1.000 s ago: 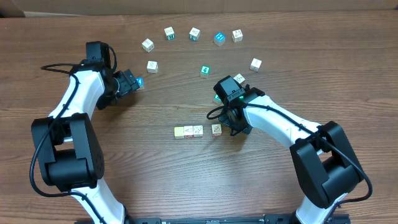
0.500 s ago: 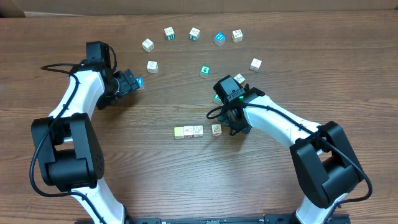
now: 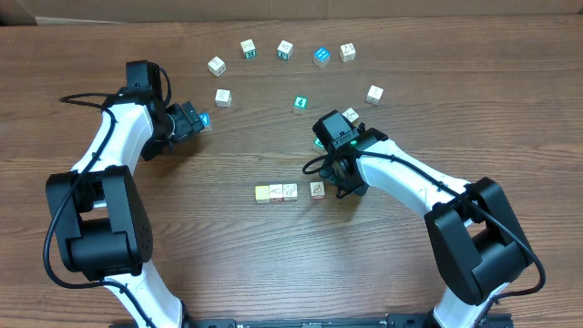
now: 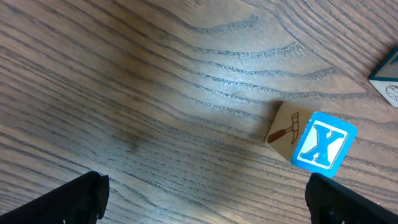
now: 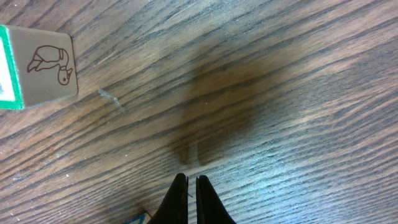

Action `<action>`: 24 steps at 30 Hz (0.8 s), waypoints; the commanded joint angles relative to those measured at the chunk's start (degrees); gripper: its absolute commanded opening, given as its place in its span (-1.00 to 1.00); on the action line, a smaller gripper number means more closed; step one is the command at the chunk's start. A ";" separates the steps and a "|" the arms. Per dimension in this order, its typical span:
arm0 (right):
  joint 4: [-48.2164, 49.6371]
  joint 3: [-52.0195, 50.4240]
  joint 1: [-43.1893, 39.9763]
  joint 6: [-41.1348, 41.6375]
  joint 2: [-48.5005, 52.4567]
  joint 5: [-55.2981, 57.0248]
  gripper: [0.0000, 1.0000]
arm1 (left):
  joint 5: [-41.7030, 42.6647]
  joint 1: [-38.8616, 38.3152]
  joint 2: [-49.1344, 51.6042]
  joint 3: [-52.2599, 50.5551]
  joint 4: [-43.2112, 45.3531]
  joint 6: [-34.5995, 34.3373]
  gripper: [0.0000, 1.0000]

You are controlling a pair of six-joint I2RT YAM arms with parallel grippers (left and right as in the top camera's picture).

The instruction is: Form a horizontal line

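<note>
From overhead: brown wood-grain table point(image 3: 228, 246) with two white-and-black arms. Just below centre, toward six o'clock, the horizontal line point(image 3: 276, 192): a pale yellow cube point(image 3: 263, 193) and two whitish wooden cubes point(image 3: 283, 192) touching side by side. A fourth whitish cube point(image 3: 317, 189) with a reddish-brown mark at their three o'clock, set apart by a small gap. Right gripper point(image 3: 342, 188) just beside that fourth cube, at its three o'clock, jaws hidden from this angle. Left gripper point(image 3: 195, 120) out at ten o'clock, well apart from the row, with a blue-faced wooden cube point(image 3: 206, 119) at its tips. Loose arc of small picture cubes point(image 3: 285, 49) across twelve o'clock, some teal or blue.

From the left wrist: black fingertips point(image 4: 87, 199) spread wide into the two bottom corners, gripping nothing. At three o'clock, the blue-faced wooden cube point(image 4: 311, 140), showing a blue X and a brown hammer drawing, clear of both fingers.

From the right wrist: two thin black fingers point(image 5: 179, 199) pressed together at six o'clock, pinching nothing. At ten o'clock, a green-edged wooden cube point(image 5: 46, 65) with a brown bird drawing, well apart from the fingertips. Cannot tell which cube of the overhead view.
</note>
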 commanded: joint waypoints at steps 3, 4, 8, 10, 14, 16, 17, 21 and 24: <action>0.22 -0.50 -0.07 0.24 -0.87 -0.04 -0.92 | -0.37 -0.37 0.63 0.92 0.20 0.07 0.99; 0.22 -0.50 -0.07 0.24 -0.87 -0.04 -0.92 | -0.35 -0.37 0.63 0.92 0.22 0.07 0.99; 0.20 -0.50 -0.07 0.22 -0.87 -0.04 -0.93 | -0.37 -0.37 0.63 0.92 0.22 0.07 0.99; 0.24 -0.50 -0.07 0.22 -0.87 -0.07 -0.93 | -0.35 -0.37 0.63 0.92 0.22 0.07 0.99; 0.35 -0.50 -0.07 0.22 -0.87 -0.28 -0.92 | -0.35 -0.37 0.63 0.92 0.20 0.07 0.99; 0.39 -0.50 -0.07 0.22 -0.87 -0.44 -0.92 | -0.37 -0.37 0.63 0.92 0.20 0.07 0.99; 0.39 -0.50 -0.07 0.22 -0.87 -0.44 -0.91 | -0.35 -0.37 0.63 0.92 0.20 0.07 0.99; 0.39 -0.50 -0.07 0.22 -0.87 -0.44 -0.91 | -0.35 -0.37 0.63 0.92 0.22 0.07 0.99; 0.39 -0.50 -0.07 0.24 -0.87 -0.46 -0.87 | -0.37 -0.37 0.63 0.92 0.20 0.07 0.99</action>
